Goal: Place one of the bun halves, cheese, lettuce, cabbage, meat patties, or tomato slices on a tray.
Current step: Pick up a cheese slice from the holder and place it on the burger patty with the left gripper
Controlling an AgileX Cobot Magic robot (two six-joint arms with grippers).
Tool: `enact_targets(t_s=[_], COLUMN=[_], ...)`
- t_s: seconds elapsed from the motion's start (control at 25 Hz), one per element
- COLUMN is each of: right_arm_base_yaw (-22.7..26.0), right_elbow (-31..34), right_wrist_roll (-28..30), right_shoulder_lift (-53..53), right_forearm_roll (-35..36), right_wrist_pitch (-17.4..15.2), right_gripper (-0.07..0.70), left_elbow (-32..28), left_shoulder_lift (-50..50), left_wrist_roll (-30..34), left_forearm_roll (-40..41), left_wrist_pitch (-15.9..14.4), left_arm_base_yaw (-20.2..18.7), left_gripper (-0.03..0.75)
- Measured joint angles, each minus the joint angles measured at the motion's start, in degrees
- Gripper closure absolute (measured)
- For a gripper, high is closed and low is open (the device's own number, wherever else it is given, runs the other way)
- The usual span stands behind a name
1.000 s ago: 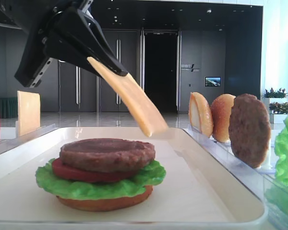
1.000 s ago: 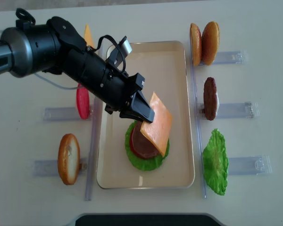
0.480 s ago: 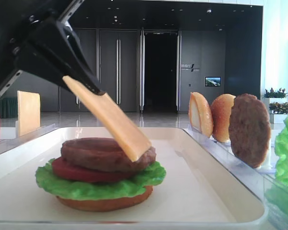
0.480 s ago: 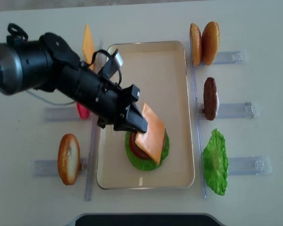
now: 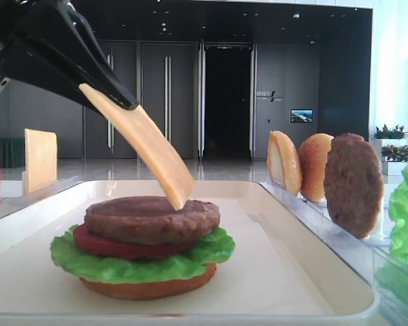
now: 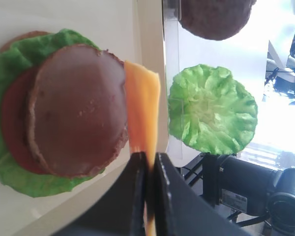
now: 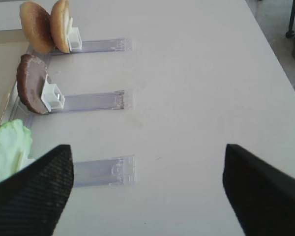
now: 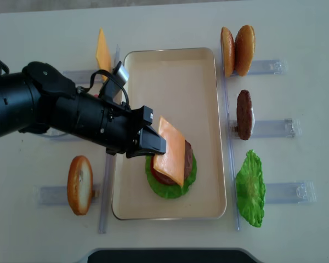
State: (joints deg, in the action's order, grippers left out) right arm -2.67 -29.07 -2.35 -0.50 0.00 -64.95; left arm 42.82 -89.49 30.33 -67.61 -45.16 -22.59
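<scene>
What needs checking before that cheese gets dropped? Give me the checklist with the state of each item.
1. Grip: left gripper is shut on one edge of the cheese; ok.
2. Slice attitude: it hangs steeply tilted, low corner at the meat patty, not flat; not ok for release.
3. Contact: whether that corner touches the patty or hovers just above it; cannot tell.
4. Centring: in the overhead view the slice covers the left part of the stack and leaves the patty's right edge bare; not ok.
5. Stack: patty, tomato slice, lettuce and bottom bun sit level on the tray; ok.
6. Right gripper: open, clear of the racks, away from the tray; ok.
</scene>
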Motion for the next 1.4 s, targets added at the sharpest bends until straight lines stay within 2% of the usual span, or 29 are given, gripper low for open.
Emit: enact_targets(t_s=[0.2,0.48,1.4], right_arm_base_yaw=[0.0,0.0,0.0], right_elbow=[0.0,0.0,0.0], right_wrist_roll=[0.0,0.0,0.0], right_shoulder_lift=[0.0,0.0,0.0], right_forearm_roll=[0.0,0.0,0.0], right_wrist_pitch=[0.0,0.0,0.0], right_gripper=[0.045,0.045,0.045], left_elbow=[0.0,0.0,0.0], left_shoulder_lift=[0.0,-0.9,-4.8], left_wrist_roll=[2.3,9.1,8.9], left_forearm_roll=[-1.6,-10.2,-8.3], left_wrist_pitch=[1.3,2.0,1.7], left_arm_base_yaw=[0.0,0.0,0.0], left_gripper=[0.696,0.696,0.696])
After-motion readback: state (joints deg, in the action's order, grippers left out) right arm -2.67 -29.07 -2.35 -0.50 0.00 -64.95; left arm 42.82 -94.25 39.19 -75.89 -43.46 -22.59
